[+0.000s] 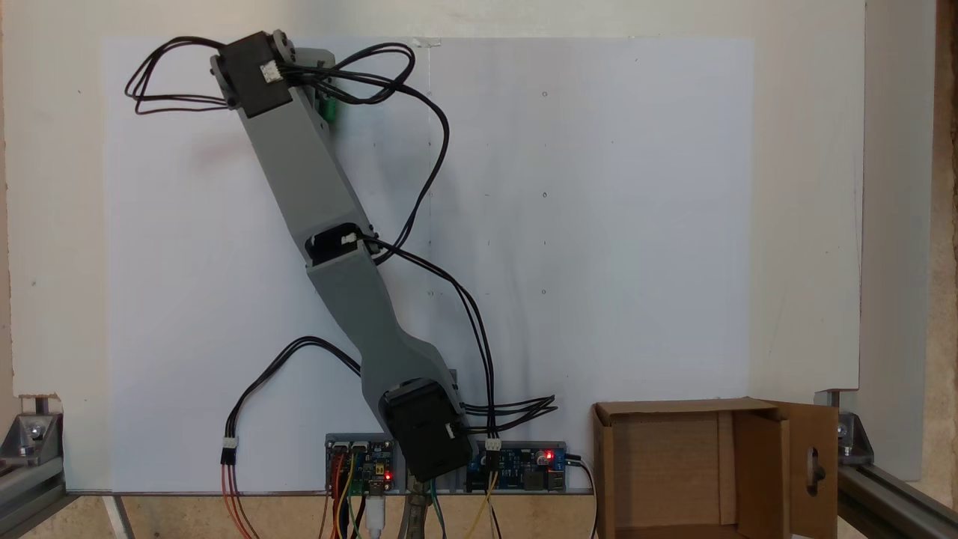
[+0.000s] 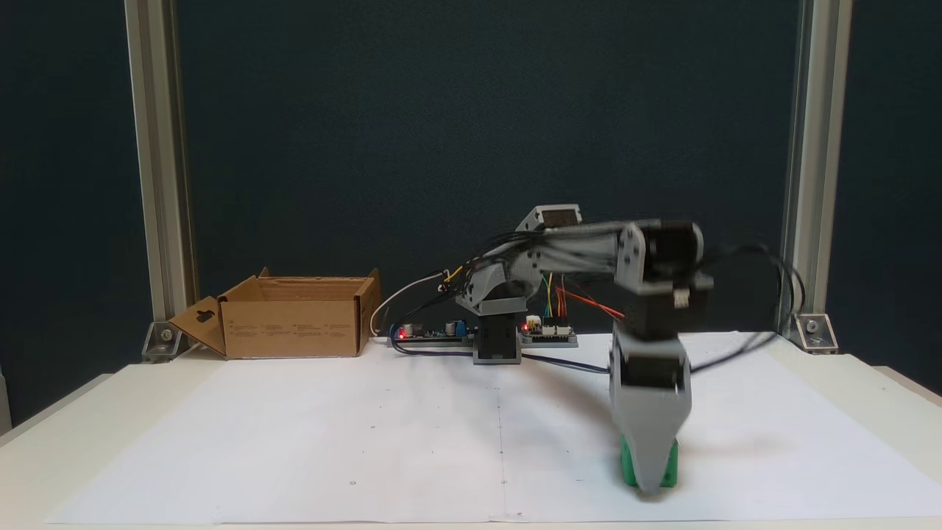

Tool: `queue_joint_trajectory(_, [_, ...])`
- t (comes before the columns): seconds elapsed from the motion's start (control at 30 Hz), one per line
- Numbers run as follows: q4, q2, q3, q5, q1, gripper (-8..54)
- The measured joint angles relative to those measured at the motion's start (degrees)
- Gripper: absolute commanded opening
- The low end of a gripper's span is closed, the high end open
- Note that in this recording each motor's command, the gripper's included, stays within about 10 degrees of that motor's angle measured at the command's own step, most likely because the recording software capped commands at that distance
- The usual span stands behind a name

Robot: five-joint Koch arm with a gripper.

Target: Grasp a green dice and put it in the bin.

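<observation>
Reaching far across the white sheet [image 1: 599, 224], the arm [image 1: 314, 195] points its gripper [image 2: 649, 482] straight down onto the dice [image 2: 627, 465], which rests on the paper well apart from the bin [image 2: 294, 324]. One jaw hides the other, so a clenched grip cannot be told. Small, light, rigid and smooth, the dice probably handles best pinched across two opposite flat faces.

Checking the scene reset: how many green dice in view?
1. The green dice sits on the white paper at the hand, far from the cardboard box. The box's inside is partly hidden.
</observation>
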State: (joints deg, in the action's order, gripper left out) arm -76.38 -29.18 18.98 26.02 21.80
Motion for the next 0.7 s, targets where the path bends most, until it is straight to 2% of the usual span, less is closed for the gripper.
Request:
queue_joint_trajectory(0.4, [1.41,-0.09,-0.09,-0.09,-0.18,42.8])
queue_joint_trajectory(0.7, [1.41,-0.09,0.0,-0.09,-0.18,39.1])
